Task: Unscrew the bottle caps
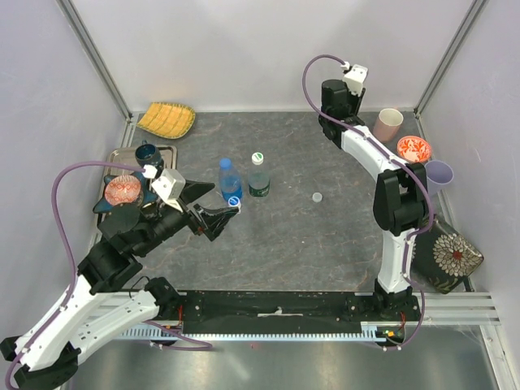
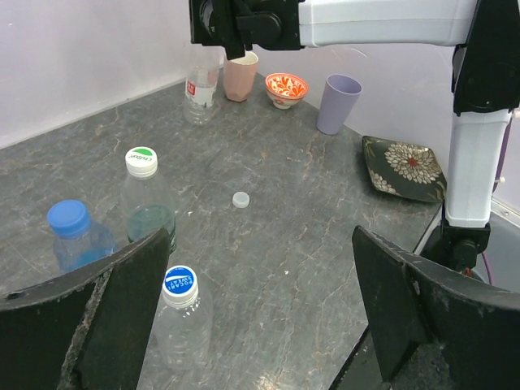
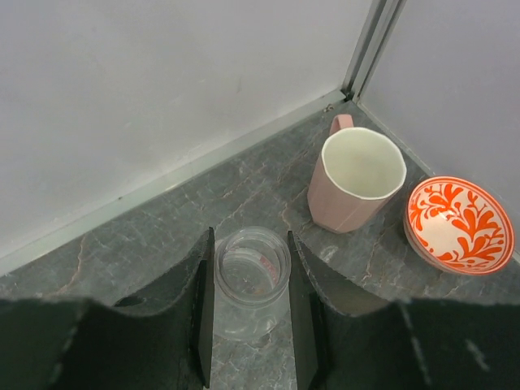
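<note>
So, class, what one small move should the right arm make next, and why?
Probably open the right gripper and let go of the clear bottle. Its jaws are shut on that bottle, which is already uncapped and appears to stand on the table beside the pink cup; a plain white cap lies loose mid-table, so this bottle looks done.

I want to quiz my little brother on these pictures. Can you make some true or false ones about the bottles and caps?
1. A small white cap lies loose on the table. True.
2. The blue bottle has no cap. False: the blue bottle wears its blue cap.
3. The right gripper is shut on a clear bottle with no cap. True.
4. The left gripper is squeezing a bottle. False: the left gripper is open and holds nothing.
5. The pink cup lies tipped over. False: the pink cup stands upright.
</note>
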